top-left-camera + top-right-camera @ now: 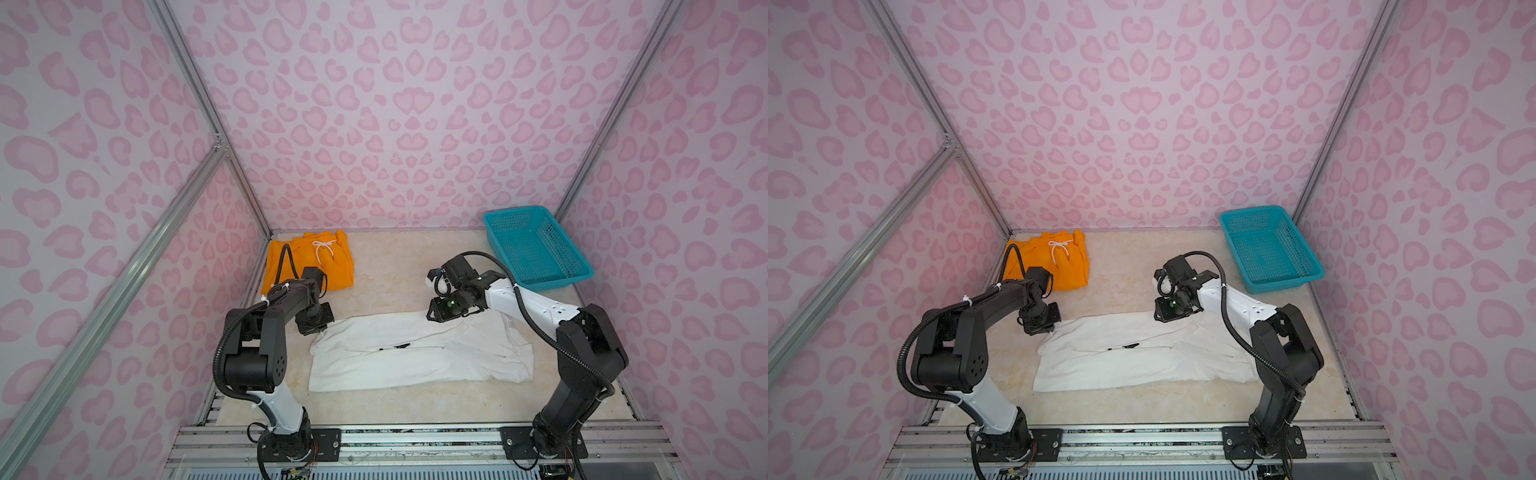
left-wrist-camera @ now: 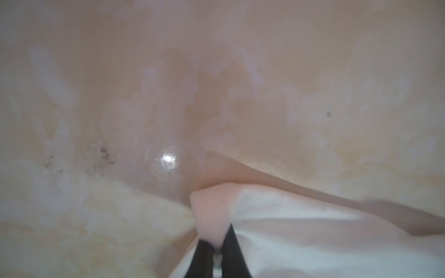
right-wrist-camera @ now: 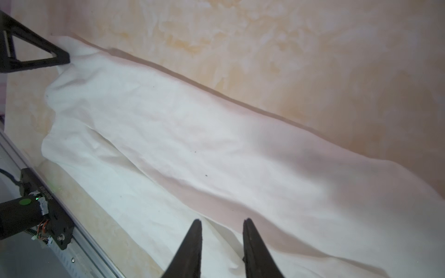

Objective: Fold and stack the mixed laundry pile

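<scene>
**L pincer (image 2: pixel 216 237) has shirt corner, R pincer (image 3: pixel 222 220) not gripping yet**

White T-shirt (image 1: pixel 415 357) lies across the front-middle of the table (image 1: pixel 395 270), doubled lengthwise into a long strip, w/ a thin black sliver of print showing at the seam. Orange shorts (image 1: pixel 307 262) sit folded in the far left corner, drawstring on top, well apart from the shirt. Teal basket (image 1: pixel 515 210) is far right and out of the way.

L pincer is clamped tight on the shirt's far left corner: its wrist view shows a nub of cloth squeezed up between the jaws. R pincer hangs over the same far edge, right of middle, jaws a modest gap apart w/ cloth beneath them. Prob no grip there yet, tho that view can't show whether the tips touch the fabric.

Why this setup: w/ both pincers along one long edge, the strip can be lifted evenly & carried over w/o sagging in the middle (one-sided pull would just drag and skew it).

Judgement: shorts done, shirt approx halfway, next fold being set up. R needs a firm pinch on the top layers before any lift, else the layers slide apart. After that, stack w/ the shorts
</scene>
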You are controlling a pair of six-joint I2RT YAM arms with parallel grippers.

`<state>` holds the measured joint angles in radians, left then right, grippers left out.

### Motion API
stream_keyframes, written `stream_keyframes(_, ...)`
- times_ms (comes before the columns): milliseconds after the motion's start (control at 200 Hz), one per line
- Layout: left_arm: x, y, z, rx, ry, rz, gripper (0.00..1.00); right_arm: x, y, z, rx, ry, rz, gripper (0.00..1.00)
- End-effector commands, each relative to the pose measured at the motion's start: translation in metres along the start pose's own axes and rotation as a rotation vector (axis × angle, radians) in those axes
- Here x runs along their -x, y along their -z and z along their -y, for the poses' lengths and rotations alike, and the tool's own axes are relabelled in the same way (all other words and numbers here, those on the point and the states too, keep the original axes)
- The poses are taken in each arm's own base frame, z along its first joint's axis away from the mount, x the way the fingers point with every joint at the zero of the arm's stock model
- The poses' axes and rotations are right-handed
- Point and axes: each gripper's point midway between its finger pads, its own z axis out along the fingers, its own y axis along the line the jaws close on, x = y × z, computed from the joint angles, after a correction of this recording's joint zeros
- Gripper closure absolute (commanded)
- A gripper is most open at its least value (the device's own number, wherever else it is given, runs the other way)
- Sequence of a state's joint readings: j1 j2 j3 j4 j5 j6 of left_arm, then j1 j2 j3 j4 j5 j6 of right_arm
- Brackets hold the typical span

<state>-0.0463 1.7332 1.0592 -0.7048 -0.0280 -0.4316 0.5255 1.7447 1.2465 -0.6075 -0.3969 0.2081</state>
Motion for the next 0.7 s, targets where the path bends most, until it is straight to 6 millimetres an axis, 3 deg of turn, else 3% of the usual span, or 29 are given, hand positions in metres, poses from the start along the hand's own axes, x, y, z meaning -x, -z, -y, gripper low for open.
stream_keyframes(0, 0.008, 0.006, 0.001, 0.0, -0.019, 0.025, 0.91, -0.014, 0.001, 0.044, -0.159, -0.063, -0.039, 0.65)
stream_keyframes(125, 0.012, 0.015, 0.006, -0.026, -0.029, 0.035, 0.91, -0.028, 0.0, 0.065, -0.174, -0.103, -0.084, 0.63)
stream_keyframes(355, 0.014, 0.019, 0.01, -0.039, -0.049, 0.025, 0.91, -0.053, -0.007, 0.082, -0.193, -0.146, -0.15, 0.62)
stream_keyframes(695, 0.011, 0.01, 0.011, -0.035, -0.054, -0.005, 0.87, -0.047, -0.001, 0.096, -0.249, -0.12, -0.124, 0.58)
